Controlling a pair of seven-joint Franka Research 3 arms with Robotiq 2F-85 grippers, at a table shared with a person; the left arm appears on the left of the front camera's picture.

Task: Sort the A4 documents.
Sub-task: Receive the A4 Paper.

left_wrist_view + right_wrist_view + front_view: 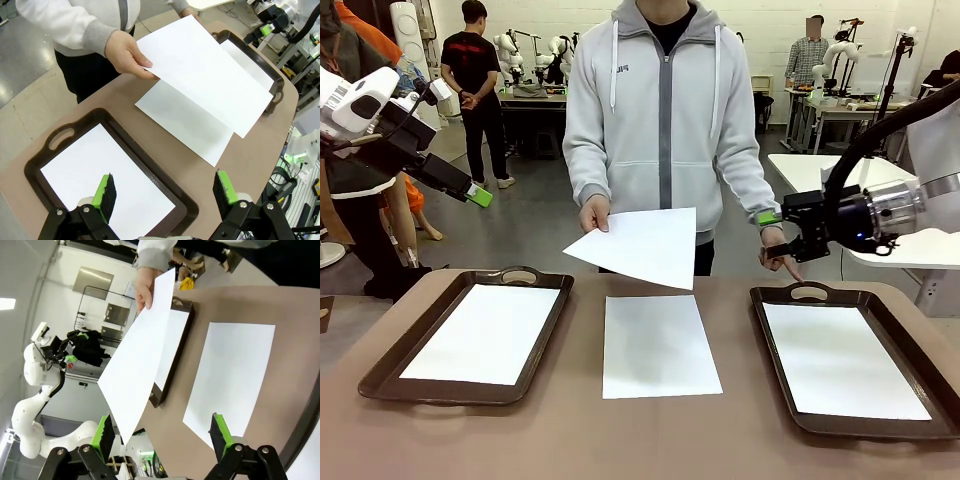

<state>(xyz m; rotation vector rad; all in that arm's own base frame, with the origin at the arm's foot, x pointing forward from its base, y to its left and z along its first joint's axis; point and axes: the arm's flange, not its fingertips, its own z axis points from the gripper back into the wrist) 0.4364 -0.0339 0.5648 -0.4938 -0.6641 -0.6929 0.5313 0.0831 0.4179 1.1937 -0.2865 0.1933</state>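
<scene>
The person is holding one sheet point(642, 247) by a corner in one hand point(593, 213), tilted above the middle sheet point(658, 345), which is lying flat on the table point(620, 440) between the trays. The other hand point(778, 255) is pointing down at the right tray point(767, 325). The left tray point(380, 372) is carrying a second sheet point(485, 332) and the right tray a third sheet point(842, 358). The left gripper point(165, 190) is hovering wide open and empty over the left tray, and the right gripper point(162, 434) is hanging open and empty beside the pointing hand.
</scene>
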